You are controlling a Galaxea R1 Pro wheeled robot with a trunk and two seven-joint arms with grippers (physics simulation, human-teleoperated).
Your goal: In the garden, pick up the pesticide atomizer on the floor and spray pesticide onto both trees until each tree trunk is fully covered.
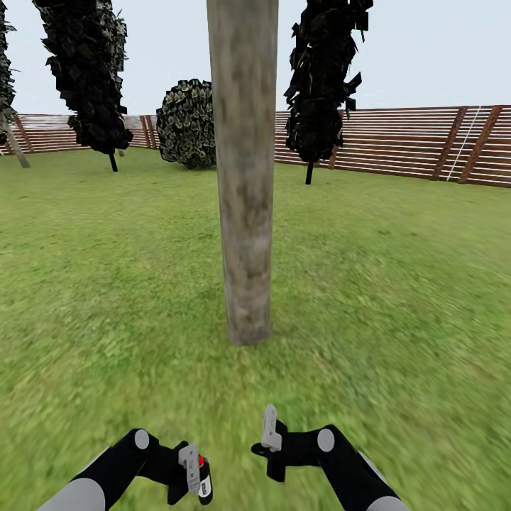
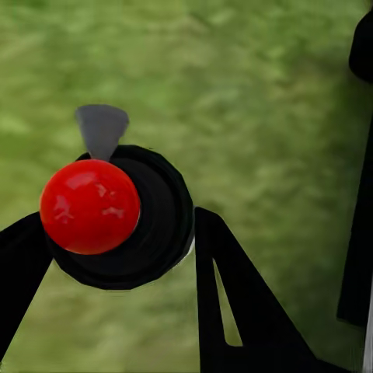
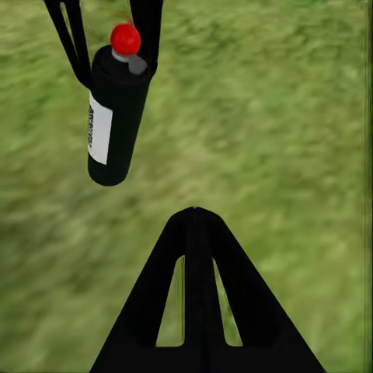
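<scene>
One tree's thick mottled grey-brown trunk (image 1: 245, 177) rises from the grass straight ahead, a short way beyond both arms. My left gripper (image 1: 196, 477) is low at the left, shut on the pesticide atomizer (image 1: 203, 474). The atomizer is a small black bottle with a red top (image 2: 89, 206), a black body (image 2: 155, 225) and a white label. The right wrist view shows the atomizer (image 3: 116, 116) hanging upright above the lawn between the left fingers (image 3: 68, 39). My right gripper (image 1: 269, 428) (image 3: 194, 225) is beside it, with its fingers pressed together and nothing in them.
Green lawn (image 1: 397, 284) spreads all around. A brown slat fence (image 1: 411, 142) closes the far side. In front of the fence stand two dark narrow cypresses (image 1: 89, 71) (image 1: 323, 78) and a round bush (image 1: 187, 124). A thin slanted grey trunk (image 1: 15, 147) shows at the far left.
</scene>
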